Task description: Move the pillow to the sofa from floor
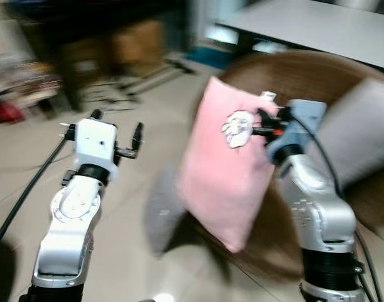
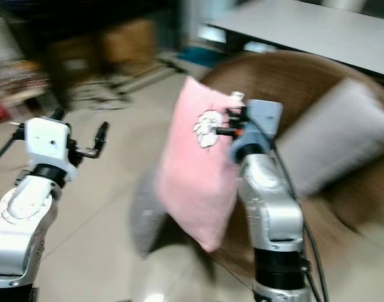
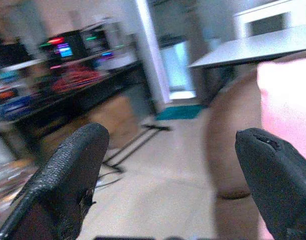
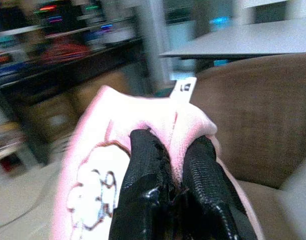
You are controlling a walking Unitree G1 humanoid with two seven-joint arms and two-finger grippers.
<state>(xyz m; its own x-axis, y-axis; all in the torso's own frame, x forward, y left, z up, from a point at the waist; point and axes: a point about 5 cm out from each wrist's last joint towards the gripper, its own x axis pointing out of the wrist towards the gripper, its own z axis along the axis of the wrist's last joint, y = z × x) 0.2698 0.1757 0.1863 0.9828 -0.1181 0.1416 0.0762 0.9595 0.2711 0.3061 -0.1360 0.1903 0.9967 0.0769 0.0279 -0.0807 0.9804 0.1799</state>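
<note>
**Pink pillow held aloft before brown sofa**

Silver arms frame the blurred scene from the head camera. On the left, the left gripper [image 1: 116, 135] is raised over the pale tiled floor [image 1: 116, 214], its two black fingers [image 3: 67, 185] spread wide apart with nothing between them; a black cable [image 1: 28, 189] trails down from that arm.

At centre hangs the pink pillow [image 1: 226, 179], clear of the floor and tilted, its lower corner pointing down in front of the sofa's edge. A white flower-like patch [image 1: 239, 129] marks its upper face, and a small white tag [image 4: 184, 89] sticks up from its top edge.

To the right, the right gripper [image 1: 266, 126] pinches the pillow's upper corner. The wrist camera shows its black fingers [image 4: 142, 185] closed tight together, with pink fabric bunched between and over them.

Behind the pillow curves the brown sofa [image 1: 305, 75], with a grey cushion [image 1: 361, 132] resting on it at the far right. Beyond the sofa's back stands a grey worktop [image 1: 317, 28]. Across the room at upper left, dark shelving with cardboard boxes [image 1: 138, 41] is too blurred to read in detail.
</note>
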